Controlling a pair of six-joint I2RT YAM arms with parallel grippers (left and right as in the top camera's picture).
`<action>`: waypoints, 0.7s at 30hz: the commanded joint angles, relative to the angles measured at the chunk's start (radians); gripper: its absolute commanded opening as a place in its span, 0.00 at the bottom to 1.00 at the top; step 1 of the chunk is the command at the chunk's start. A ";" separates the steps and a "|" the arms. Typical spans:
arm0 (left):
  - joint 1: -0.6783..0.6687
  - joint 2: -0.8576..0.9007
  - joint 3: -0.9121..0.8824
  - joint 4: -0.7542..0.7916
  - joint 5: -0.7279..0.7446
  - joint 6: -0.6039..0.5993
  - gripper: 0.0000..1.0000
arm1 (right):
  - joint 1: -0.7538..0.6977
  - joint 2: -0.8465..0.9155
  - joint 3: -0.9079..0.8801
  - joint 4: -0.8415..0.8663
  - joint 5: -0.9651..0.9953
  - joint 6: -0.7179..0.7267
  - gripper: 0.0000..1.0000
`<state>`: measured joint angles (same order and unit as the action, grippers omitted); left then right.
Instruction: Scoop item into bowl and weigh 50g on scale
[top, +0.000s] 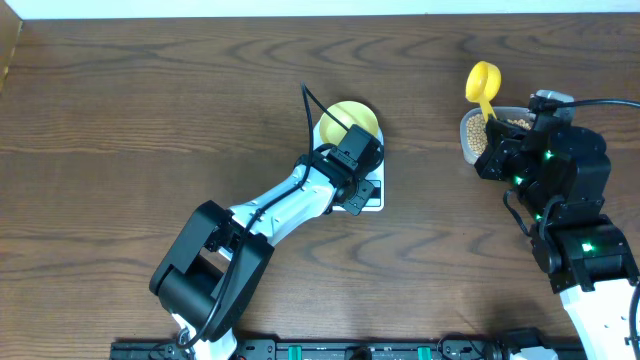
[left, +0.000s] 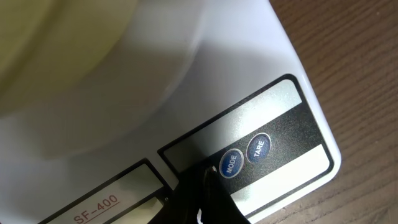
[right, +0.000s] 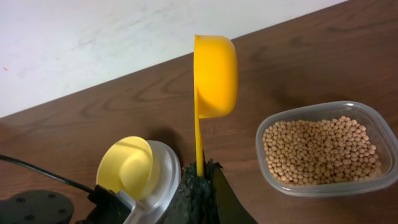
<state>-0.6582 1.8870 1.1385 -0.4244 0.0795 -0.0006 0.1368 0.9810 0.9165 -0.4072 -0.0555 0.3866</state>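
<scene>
**ENTRY: bean weigh-out, risk check**

Items:
1. L claw (left: 203, 183): fingers pressed together, nothing in them. Tip is down on the scale (left: 273, 74) panel, at the edge of the MODE btn (left: 231, 163), w/ the TARE btn (left: 259, 148) just beside. Can't tell if it's actually pressing.
2. R claw (right: 200, 182): pinching the scoop (right: 214, 68) by the end of its handle, cup up, no beans seen in it.
3. Bowl (right: 127, 165): sits on the scale platform, looks empty.
4. Beans (right: 317, 149): all in the clear tub (right: 323, 190), on the bench (top: 150, 100) to the R of the scale, near the R claw.
5. Readout: not legible from any view.

Risks (my judgement):
- a. Wrong btn. Tip sits nearer MODE than TARE. A press there prob swaps units instead of zeroing, so bowl wt gets counted in the 50 g.
- b. L arm lies over the scale, close to the bowl. If I leave it there, downforce skews the reading, and the scoop coming in from the R may clip it.
- c. Handle-end pinch = long lever. A loaded cup could twist in the grip & dump beans on the bench. They're round, so they'll roll.
- d. Tub looks light. Digging in could shove it rather than fill the scoop.
- e. Overshoot. One full scoop may pass 50 g, so I'd pour in small amts.
</scene>
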 joint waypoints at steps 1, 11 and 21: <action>0.013 0.125 -0.093 -0.069 -0.046 -0.005 0.07 | -0.002 -0.001 0.018 -0.001 0.008 0.009 0.01; 0.013 -0.047 -0.019 -0.069 -0.035 -0.024 0.07 | -0.002 -0.001 0.018 -0.005 0.009 0.009 0.01; 0.015 -0.460 -0.014 -0.068 -0.044 -0.080 0.07 | -0.002 -0.001 0.018 -0.006 0.008 0.009 0.01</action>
<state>-0.6479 1.5295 1.1130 -0.4904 0.0593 -0.0555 0.1368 0.9810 0.9165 -0.4110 -0.0555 0.3862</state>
